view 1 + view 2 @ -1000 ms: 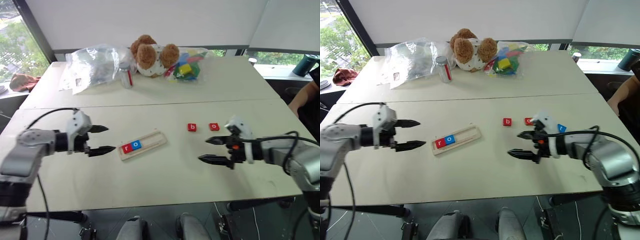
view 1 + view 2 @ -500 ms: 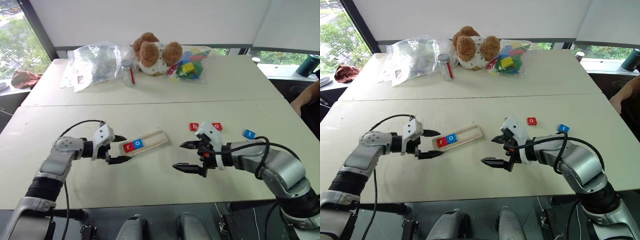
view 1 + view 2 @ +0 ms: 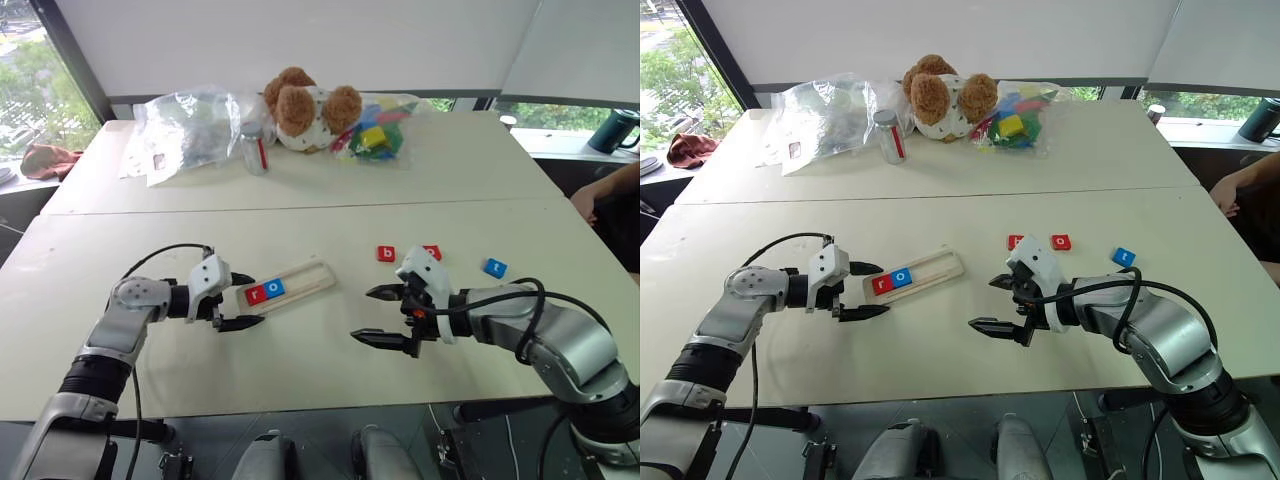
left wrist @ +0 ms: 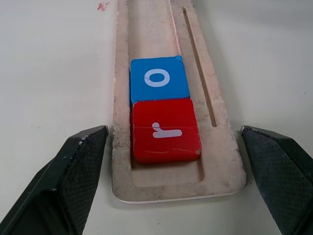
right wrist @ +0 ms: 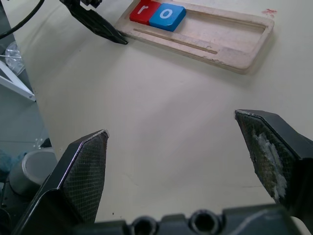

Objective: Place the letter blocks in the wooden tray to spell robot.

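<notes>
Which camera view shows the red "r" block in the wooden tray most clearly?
The left wrist view: the red "r" block sits large at the tray's near end, touching the blue "o" block. The right wrist view shows both blocks smaller at one end of the tray. Both eye views show them small, their letters just legible.

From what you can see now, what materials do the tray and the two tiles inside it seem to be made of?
The wooden tray looks like pale, unfinished wood: matte, with rough, fuzzy routed edges and faint grain. The red r tile and the blue o tile have smooth, evenly coloured faces with a slight sheen and white letters; this suggests painted wood or plastic, and I cannot tell which.
</notes>
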Controlling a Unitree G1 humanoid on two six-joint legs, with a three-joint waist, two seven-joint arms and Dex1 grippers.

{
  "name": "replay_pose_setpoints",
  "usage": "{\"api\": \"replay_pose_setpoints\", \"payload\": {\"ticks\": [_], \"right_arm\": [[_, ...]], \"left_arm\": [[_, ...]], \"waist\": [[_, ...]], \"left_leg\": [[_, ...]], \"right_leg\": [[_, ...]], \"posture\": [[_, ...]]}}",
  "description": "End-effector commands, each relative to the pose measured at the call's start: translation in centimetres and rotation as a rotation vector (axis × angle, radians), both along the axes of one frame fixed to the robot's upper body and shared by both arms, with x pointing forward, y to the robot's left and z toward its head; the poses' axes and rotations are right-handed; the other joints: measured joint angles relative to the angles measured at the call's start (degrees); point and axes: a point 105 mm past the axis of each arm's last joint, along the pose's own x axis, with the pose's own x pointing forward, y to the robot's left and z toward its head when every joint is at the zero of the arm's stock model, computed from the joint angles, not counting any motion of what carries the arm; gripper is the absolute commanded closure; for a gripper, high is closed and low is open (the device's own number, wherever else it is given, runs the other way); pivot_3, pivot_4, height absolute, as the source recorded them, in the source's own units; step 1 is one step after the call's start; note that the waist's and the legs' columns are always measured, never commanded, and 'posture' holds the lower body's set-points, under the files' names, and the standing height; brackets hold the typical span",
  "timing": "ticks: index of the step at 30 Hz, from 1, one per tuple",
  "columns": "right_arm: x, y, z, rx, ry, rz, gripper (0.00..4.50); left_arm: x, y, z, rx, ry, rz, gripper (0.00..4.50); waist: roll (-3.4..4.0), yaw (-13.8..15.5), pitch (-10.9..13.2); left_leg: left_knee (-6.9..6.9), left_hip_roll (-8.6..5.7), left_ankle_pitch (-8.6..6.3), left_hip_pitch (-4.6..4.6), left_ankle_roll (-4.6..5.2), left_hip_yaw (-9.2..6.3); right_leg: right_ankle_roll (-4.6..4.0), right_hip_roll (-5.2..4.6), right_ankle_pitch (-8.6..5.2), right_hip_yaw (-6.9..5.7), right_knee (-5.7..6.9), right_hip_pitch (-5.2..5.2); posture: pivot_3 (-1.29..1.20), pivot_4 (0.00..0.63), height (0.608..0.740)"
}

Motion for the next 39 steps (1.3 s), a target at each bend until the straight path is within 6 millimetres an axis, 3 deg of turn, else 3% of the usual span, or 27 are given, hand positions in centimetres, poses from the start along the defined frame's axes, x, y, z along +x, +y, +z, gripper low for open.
{"api": "replay_pose_setpoints", "payload": {"ticks": [1,3,10,15,21,27,29,30,34,39], "right_arm": [[0.2,-0.2,0.7,0.011,-0.041,-0.009,0.0],[0.3,-0.3,0.7,0.012,-0.042,-0.012,0.0],[1.0,-1.9,0.7,0.0,-0.064,-0.096,0.0],[2.2,-5.9,1.5,-0.001,-0.099,-0.277,0.0],[3.8,-8.7,1.8,-0.023,-0.162,-0.469,0.0],[4.4,-8.7,1.3,-0.014,-0.183,-0.553,0.0],[4.9,-8.6,1.3,-0.003,-0.19,-0.588,0.0],[5.3,-8.5,1.3,0.006,-0.195,-0.609,0.0],[7.2,-8.8,0.9,0.012,-0.198,-0.742,0.0],[9.2,-5.8,0.8,0.108,-0.137,-0.799,0.0]], "left_arm": [[-0.6,0.5,-2.0,0.043,0.063,0.012,0.83],[-0.5,0.5,-1.9,0.039,0.062,0.013,1.4],[0.5,-0.7,0.3,-0.007,0.028,-0.017,1.4],[0.7,-4.2,2.0,0.037,-0.022,-0.236,1.4],[2.5,-6.2,1.5,0.085,-0.031,-0.315,1.4],[2.9,-7.2,0.9,0.066,-0.007,-0.339,1.4],[2.9,-7.2,0.7,0.061,-0.008,-0.331,0.36],[3.0,-7.2,0.6,0.054,-0.007,-0.322,0.06],[3.1,-6.9,0.7,0.044,-0.019,-0.301,0.06],[3.3,-4.8,2.9,0.023,-0.059,-0.252,0.06]], "waist": [[0.0,-0.01,0.0],[-0.01,-0.01,0.0],[-0.01,0.28,0.0],[-0.01,1.3,0.0],[-0.03,1.06,0.0],[-0.04,0.67,0.01],[-0.05,0.85,0.0],[-0.05,0.87,0.0],[-0.05,0.84,0.0],[-0.05,-0.02,0.01]], "left_leg": [[-0.01,0.0,0.0,0.11,0.01,0.0],[-0.03,0.01,-0.02,0.41,0.02,0.0],[-0.04,0.02,-0.02,0.53,0.03,-0.01],[-0.04,0.0,-0.02,0.48,0.03,0.0],[-0.04,-0.02,-0.02,0.46,0.04,0.06],[-0.06,0.04,-0.03,0.46,0.06,0.08],[-0.06,0.04,-0.03,0.46,0.06,0.08],[-0.05,0.02,-0.03,0.45,0.06,0.1],[-0.02,0.0,-0.03,0.47,0.06,0.12],[-0.06,0.04,-0.02,0.45,0.06,0.1]], "right_leg": [[0.0,0.0,0.0,0.0,-0.01,0.1],[0.0,0.0,0.0,0.01,-0.02,0.39],[0.0,-0.01,0.0,0.01,0.0,0.51],[0.0,0.0,0.0,0.0,-0.02,0.49],[0.0,0.08,0.0,0.0,-0.04,0.45],[0.01,0.19,-0.01,0.0,-0.02,0.39],[0.01,0.18,-0.01,-0.01,-0.01,0.4],[0.01,0.17,-0.01,0.01,-0.01,0.4],[0.02,0.18,-0.01,0.03,0.01,0.41],[0.02,0.19,-0.01,0.02,0.05,0.34]], "posture": [[0.0,0.15,0.74],[0.0,0.15,0.74],[0.0,0.15,0.74],[0.0,0.15,0.74],[0.0,0.15,0.74],[0.0,0.15,0.74],[0.0,0.15,0.74],[0.0,0.15,0.74],[0.0,0.15,0.74],[0.0,0.15,0.74]]}}
